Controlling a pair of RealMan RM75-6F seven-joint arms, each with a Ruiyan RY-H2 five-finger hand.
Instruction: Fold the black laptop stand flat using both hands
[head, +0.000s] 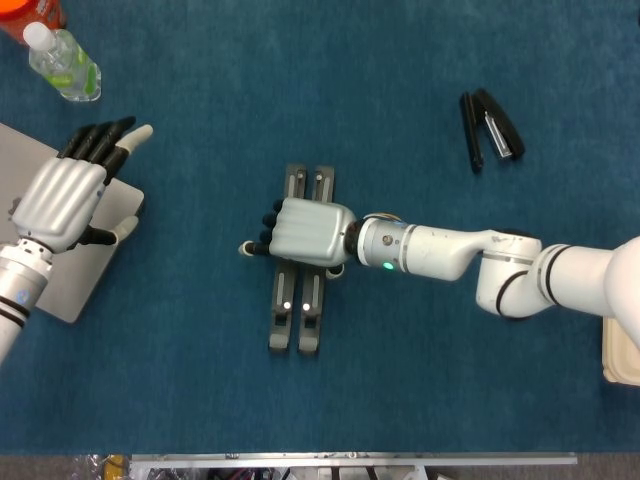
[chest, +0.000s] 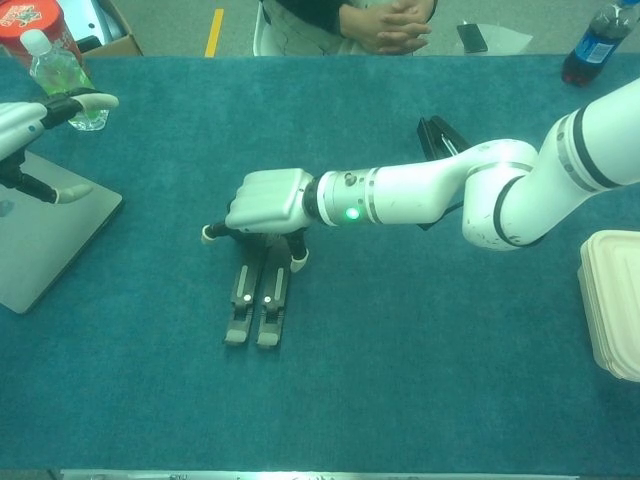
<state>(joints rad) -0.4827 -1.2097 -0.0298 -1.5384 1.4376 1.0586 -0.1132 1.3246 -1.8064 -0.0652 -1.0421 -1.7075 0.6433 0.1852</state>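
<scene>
Laptop stand (head: 298, 320) lay near the middle of the blue tabletop (head: 400, 380), its two black bars side by side and almost touching along their length, running from the far side toward the near edge. The right hand (head: 308, 232) sat across the stand's middle, palm down, covering that part of both bars. Its fingers (head: 268, 222) curled down over the stand's left bar, and the thumb tip showed at the right bar in the chest view; the hand gripped the two bars together. Small pale dots showed on each bar just below the hand.

The left hand (head: 62, 200) hovered at the left edge of the head view over a grey laptop (head: 60, 290), well apart from the stand. It held nothing, and its fingers (head: 100, 142) were stretched out and slightly apart, pointing away from the robot.

A clear plastic bottle (head: 62, 62) stood at the far left corner with a red container (chest: 30, 22) beside it. A black stapler (head: 492, 128) lay opened at the far right. A pale lidded box (chest: 612, 300) sat at the right edge, and a dark bottle (chest: 590, 45) stood at the far right in the chest view.
</scene>
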